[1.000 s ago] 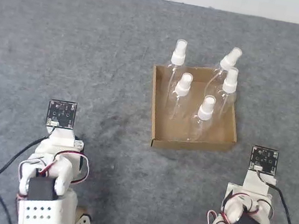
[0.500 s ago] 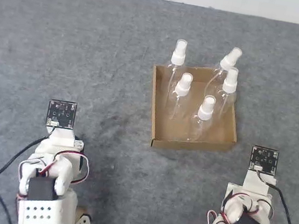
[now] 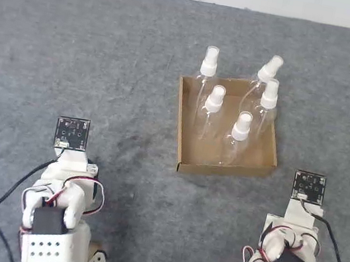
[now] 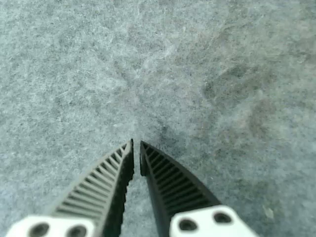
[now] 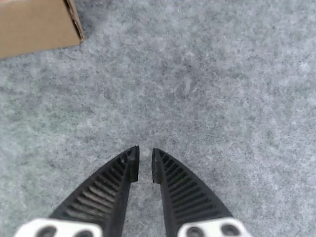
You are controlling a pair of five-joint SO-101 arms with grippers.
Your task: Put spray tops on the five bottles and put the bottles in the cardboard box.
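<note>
While both arms sit at the table's near edge, the five bottles [image 3: 214, 104] stand in the cardboard box [image 3: 222, 168].
The high view shows a white spray top [image 3: 242, 125] on each bottle. The right wrist view catches a box corner beyond the right gripper [image 5: 144, 149], whose jaws are nearly together and empty. The left gripper [image 4: 137, 144], also closed on nothing, hangs over grey carpet [image 4: 222, 74].
</note>
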